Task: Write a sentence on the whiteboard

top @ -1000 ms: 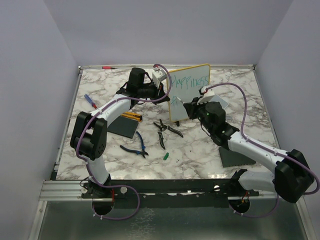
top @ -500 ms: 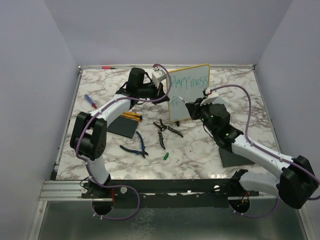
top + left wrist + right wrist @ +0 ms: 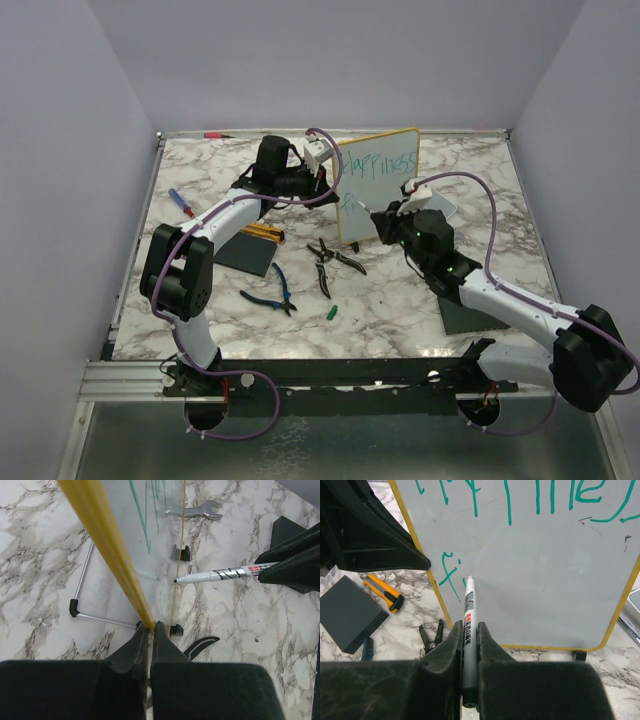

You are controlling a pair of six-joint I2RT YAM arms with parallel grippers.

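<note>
The whiteboard (image 3: 385,190) stands upright at the back middle of the table, white with a yellow rim. Teal writing (image 3: 380,162) reads "Happiness" on the top line. Below it the letters "fi" (image 3: 451,572) start a second line. My left gripper (image 3: 322,170) is shut on the board's left yellow rim (image 3: 107,540). My right gripper (image 3: 385,215) is shut on a white marker (image 3: 468,611). The marker's tip is at the board just right of "fi". The marker also shows in the left wrist view (image 3: 220,574).
Black pliers (image 3: 335,258), blue-handled pliers (image 3: 272,292) and a green cap (image 3: 331,313) lie in front of the board. A yellow utility knife (image 3: 262,233) and a grey pad (image 3: 245,253) lie left. Another pad (image 3: 475,315) lies under the right arm. A blue screwdriver (image 3: 181,202) lies far left.
My right arm shifted slightly right, then back left, keeping the marker at the board's lower left. The left arm and the board have not moved.
</note>
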